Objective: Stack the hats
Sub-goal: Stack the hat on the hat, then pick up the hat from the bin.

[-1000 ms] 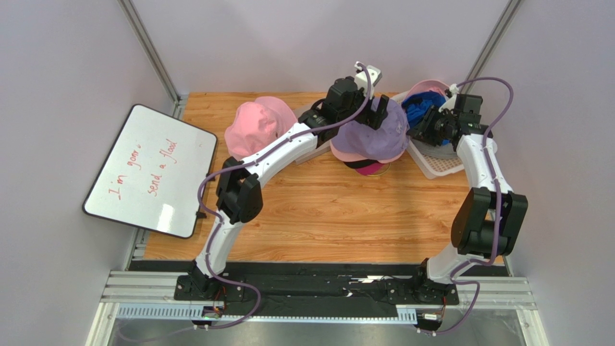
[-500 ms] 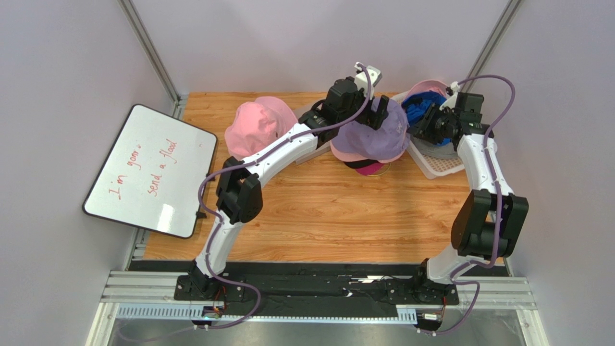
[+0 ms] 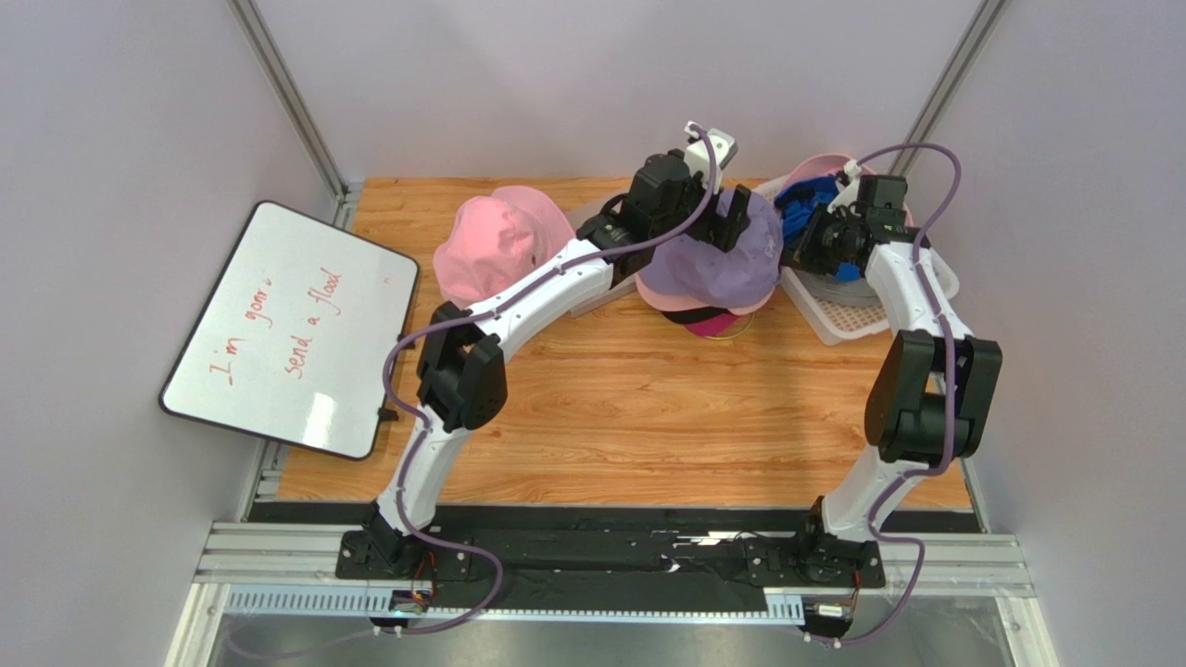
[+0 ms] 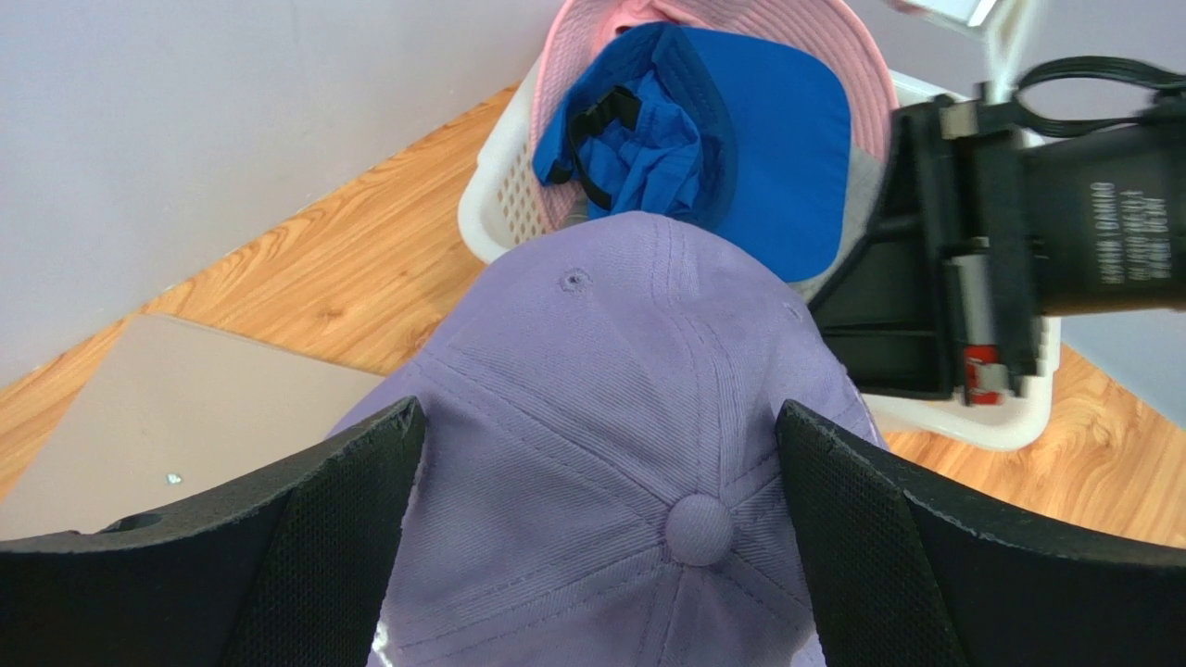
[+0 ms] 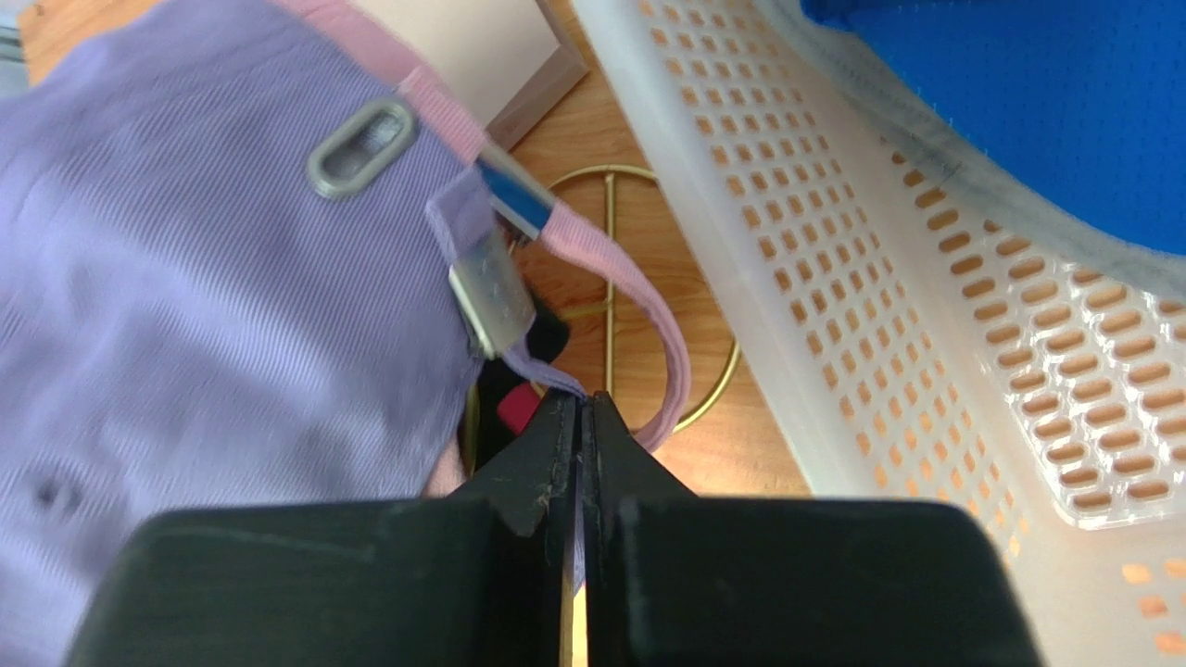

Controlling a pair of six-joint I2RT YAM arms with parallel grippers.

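Observation:
A lavender baseball cap [image 3: 703, 264] tops a pile of hats, over a pink brim [image 3: 668, 299] and black and magenta fabric [image 3: 713, 324]. My left gripper [image 4: 599, 417] hovers open over its crown, one finger on each side of the top button [image 4: 699, 528], not pinching. My right gripper [image 5: 582, 406] is shut on the end of the cap's lavender back strap [image 5: 536, 373], beside the metal buckle [image 5: 487, 289]. A blue cap [image 4: 759, 146] lies in the white basket [image 4: 501, 209] on a pink hat [image 4: 821, 28]. A pink bucket hat [image 3: 494, 243] sits at the left.
A whiteboard [image 3: 293, 327] with red writing leans off the table's left edge. A gold wire ring [image 5: 696, 375] stands on the wood under the pile. A flat grey box [image 4: 181, 417] lies left of the pile. The basket wall [image 5: 891, 278] is just right of my right gripper.
My right gripper has moved slightly down at the lavender cap's back and shut on its strap. The left arm and the hats have not moved.

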